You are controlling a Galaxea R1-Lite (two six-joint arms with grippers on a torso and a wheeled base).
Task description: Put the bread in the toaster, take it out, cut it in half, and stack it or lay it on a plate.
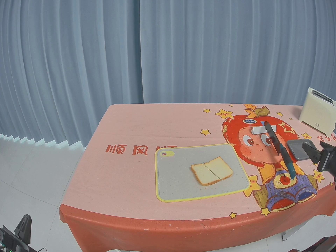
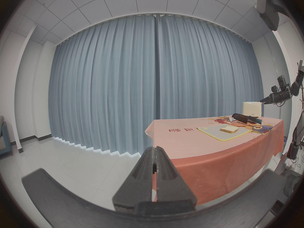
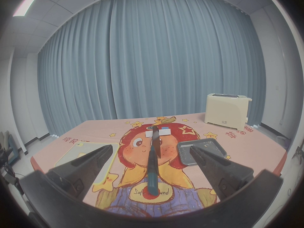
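The bread lies cut into two halves, side by side, on the grey cutting board with a yellow rim. A knife with a blue handle rests flat on the tablecloth to the board's right. My right gripper hovers open near the knife's handle, holding nothing; it also sits at the table's right edge. The grey plate lies beside the knife, and the cream toaster stands at the far right corner. My left gripper is shut and empty, low and well off the table's left side.
The pink cartoon tablecloth covers the table, with bare room left of and behind the board. A blue curtain hangs close behind. From the left wrist, the board, bread and toaster lie far off.
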